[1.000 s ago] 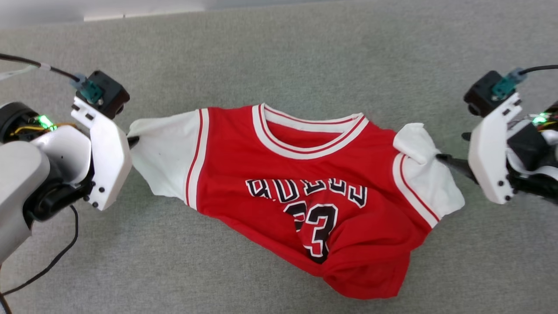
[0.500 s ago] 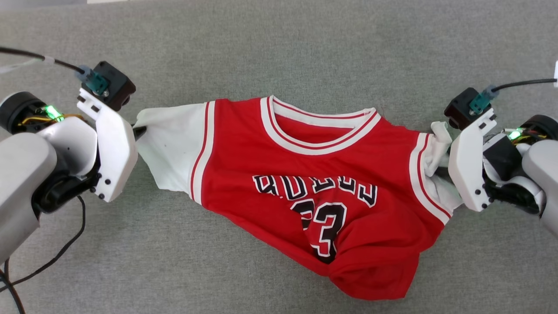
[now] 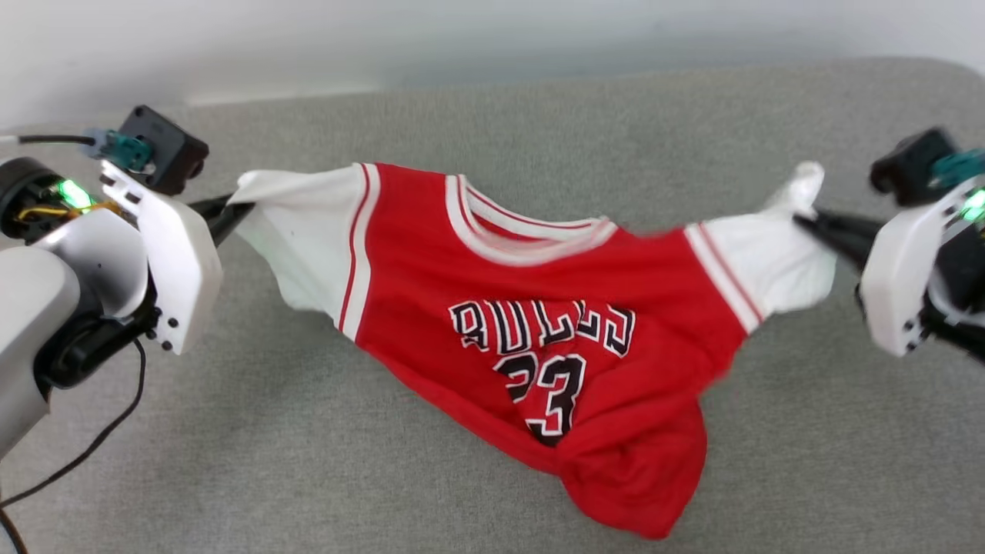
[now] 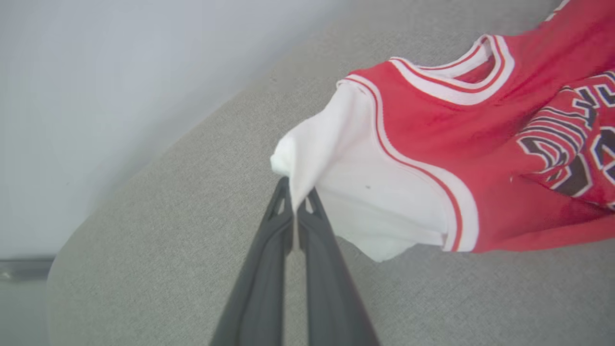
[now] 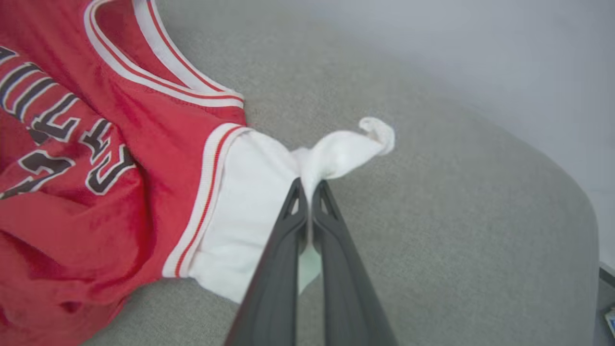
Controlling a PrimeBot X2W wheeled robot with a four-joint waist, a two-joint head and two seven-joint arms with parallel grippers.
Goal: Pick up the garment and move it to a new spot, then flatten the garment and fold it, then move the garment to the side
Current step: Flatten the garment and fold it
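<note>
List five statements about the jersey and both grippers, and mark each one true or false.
1. The left gripper is shut on a white sleeve of the red jersey. True.
2. The right gripper is open, clear of the cloth. False: it is shut on the other white sleeve.
3. The black lettering and number face up. True.
4. The red jersey lies folded in a neat rectangle. False: it is stretched between the grippers, hem bunched.
5. A grey fabric surface lies beneath it. True.

Left gripper (image 3: 235,209), fingers pinched tight on the garment's (image 3: 431,254) sleeve, right gripper (image 3: 805,221) clamped on the other sleeve, 2 arms spread wide
</note>
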